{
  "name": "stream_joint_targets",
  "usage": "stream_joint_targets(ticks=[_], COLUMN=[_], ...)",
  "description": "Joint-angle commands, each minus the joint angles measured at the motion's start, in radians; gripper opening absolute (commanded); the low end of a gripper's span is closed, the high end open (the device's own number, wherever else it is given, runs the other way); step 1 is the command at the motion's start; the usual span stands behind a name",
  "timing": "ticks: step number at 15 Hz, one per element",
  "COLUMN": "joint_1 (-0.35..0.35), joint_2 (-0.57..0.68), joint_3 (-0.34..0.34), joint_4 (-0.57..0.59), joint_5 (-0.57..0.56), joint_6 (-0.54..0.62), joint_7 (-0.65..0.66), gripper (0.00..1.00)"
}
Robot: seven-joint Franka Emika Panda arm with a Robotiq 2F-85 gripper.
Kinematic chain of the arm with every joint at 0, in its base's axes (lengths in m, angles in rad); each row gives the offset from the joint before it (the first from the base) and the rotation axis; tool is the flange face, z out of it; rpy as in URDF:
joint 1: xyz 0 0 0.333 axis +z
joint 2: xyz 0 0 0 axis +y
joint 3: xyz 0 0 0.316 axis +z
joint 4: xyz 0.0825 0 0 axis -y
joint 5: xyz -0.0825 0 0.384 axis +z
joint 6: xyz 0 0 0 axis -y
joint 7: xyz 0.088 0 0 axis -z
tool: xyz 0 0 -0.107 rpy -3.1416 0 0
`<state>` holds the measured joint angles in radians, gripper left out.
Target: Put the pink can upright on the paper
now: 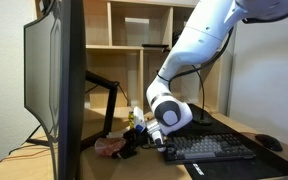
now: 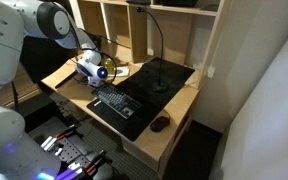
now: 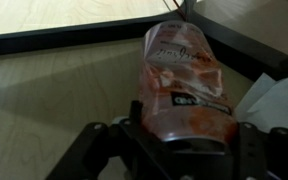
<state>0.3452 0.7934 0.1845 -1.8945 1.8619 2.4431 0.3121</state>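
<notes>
One pink can (image 3: pixel 184 75) lies on its side, low over the wooden surface (image 3: pixel 54 95). The single gripper (image 3: pixel 184 132) has its jaws clenched on the can's near end, one on each flank, and the mottled body points away from the wrist. Whether the can touches the wood cannot be told. It is the only container seen close, and nothing of its contents shows.

One sheet of paper (image 3: pixel 276 105) lies just beside the can, with a pale corner showing at that edge of the wrist view; the can is not on it. In an exterior view one small yellow bottle (image 1: pixel 134 118) stands just behind the can. One keyboard (image 1: pixel 209 148) sits near the can on a black mat (image 2: pixel 149 85), and one mouse (image 1: pixel 271 143) lies beyond the keyboard, well apart from the can. One monitor (image 1: pixel 59 70) stands to the left of the can in an exterior view.
</notes>
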Motion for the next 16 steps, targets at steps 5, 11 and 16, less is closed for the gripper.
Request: stream_joint_targets(ticks=[5, 11, 16], joint_1=[0.058, 0.09, 0.071], joint_2=[-0.176, -0.441, -0.628], joint_3=[-0.036, -0.109, -0.127], joint_4=[-0.122, -0.369, -0.476], joint_5=[-0.353, -0.808, -1.136], joint_6=[0.24, 0.245, 0.396], joint_7=[0.338, 0.859, 1.159], gripper=[0.45, 0.45, 0.45])
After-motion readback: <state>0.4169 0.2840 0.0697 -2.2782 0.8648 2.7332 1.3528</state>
